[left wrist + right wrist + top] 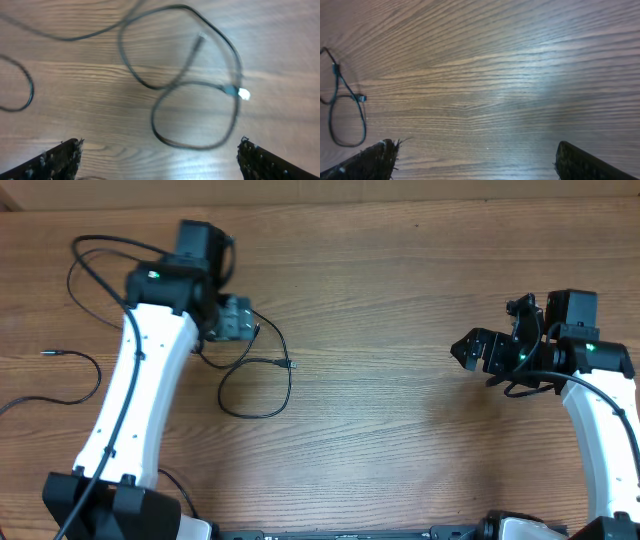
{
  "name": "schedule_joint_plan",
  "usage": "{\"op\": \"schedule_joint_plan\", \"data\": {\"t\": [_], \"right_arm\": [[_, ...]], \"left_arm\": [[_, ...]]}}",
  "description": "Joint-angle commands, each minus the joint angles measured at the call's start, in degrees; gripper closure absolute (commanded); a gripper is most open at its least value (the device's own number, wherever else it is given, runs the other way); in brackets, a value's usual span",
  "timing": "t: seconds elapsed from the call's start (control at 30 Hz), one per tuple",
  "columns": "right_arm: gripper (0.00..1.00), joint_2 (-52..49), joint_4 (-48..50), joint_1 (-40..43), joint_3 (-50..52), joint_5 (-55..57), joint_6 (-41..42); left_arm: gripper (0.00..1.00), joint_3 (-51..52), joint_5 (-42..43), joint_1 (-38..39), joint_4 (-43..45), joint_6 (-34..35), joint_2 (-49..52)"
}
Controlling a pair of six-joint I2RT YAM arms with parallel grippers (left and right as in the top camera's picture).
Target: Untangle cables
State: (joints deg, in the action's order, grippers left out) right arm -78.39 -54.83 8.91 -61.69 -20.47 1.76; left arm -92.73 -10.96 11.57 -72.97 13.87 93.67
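Thin black cables lie on the left half of the wooden table. One cable (256,392) forms a loop with a small plug (290,365) just right of my left gripper (243,325). In the left wrist view this loop (192,146) lies ahead of the open left gripper (160,146), with a bright-tipped plug (243,93) and a second, blurred plug (200,39) beyond. Nothing is between the fingers. Another cable (88,363) with a plug end runs off the left edge. My right gripper (467,352) hangs open and empty at the far right; its view shows the loop (345,117) far away.
Dark cords (95,265) curl at the top left behind the left arm; I cannot tell whether they are arm wiring. Bare wood (380,400) lies between the two arms. The arm bases (110,510) sit at the front edge.
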Motion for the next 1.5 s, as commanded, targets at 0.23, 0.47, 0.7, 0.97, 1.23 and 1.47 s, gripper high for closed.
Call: {"op": "schedule_joint_plan", "data": {"t": [0.23, 0.47, 0.7, 0.97, 1.23, 1.47], "right_arm": [[0.0, 5.3, -9.7, -6.5, -15.5, 16.6, 3.1], [0.0, 13.4, -12.6, -10.8, -16.0, 27.1, 6.2], [0.0, 15.5, -12.6, -10.9, -15.9, 26.9, 6.2], [0.0, 13.4, -13.2, -10.9, -15.9, 26.9, 6.2], [0.0, 10.9, -13.1, -10.9, -15.9, 26.9, 6.1], [0.0, 8.9, -13.0, -10.9, -15.9, 26.9, 6.2]], "left_arm": [[0.0, -0.4, 8.0, 10.6, -0.2, -0.8, -3.6], [0.0, -0.4, 8.1, 10.6, -0.1, 4.3, -3.5], [0.0, -0.4, 8.0, 10.6, -0.1, 4.4, -3.4], [0.0, -0.4, 8.0, 10.6, -0.1, 4.3, -3.4], [0.0, -0.4, 8.0, 10.6, -0.1, 4.3, -3.4], [0.0, -0.4, 8.0, 10.6, -0.1, 4.4, -3.4]]}}
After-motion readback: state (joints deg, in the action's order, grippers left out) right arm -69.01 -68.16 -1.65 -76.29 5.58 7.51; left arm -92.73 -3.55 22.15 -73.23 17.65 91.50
